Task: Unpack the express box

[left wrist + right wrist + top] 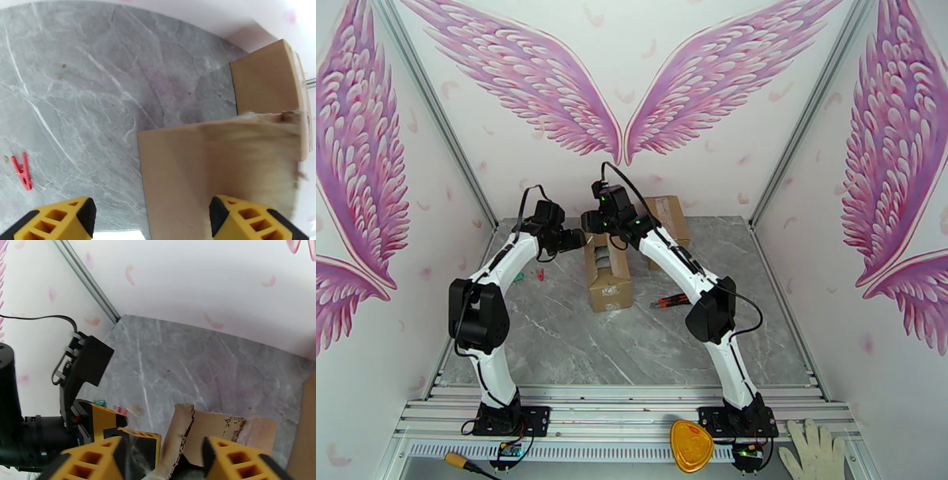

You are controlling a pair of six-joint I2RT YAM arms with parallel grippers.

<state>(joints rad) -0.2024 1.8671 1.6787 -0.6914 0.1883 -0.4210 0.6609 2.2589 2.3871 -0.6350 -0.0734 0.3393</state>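
The express box, brown cardboard, stands upright in the middle of the grey table, and both grippers meet at its top far end. My left gripper reaches in from the left. In the left wrist view its yellow fingers stand wide apart and open, with a ragged-edged box flap under the right finger. My right gripper hovers over the same end. In the right wrist view it is open, and a torn cardboard flap rises just beyond its fingertips, with nothing gripped.
A second cardboard box sits behind and to the right. A utility knife lies right of the express box. A red clip and a green clip lie to the left. A yellow object and a white glove rest on the front rail.
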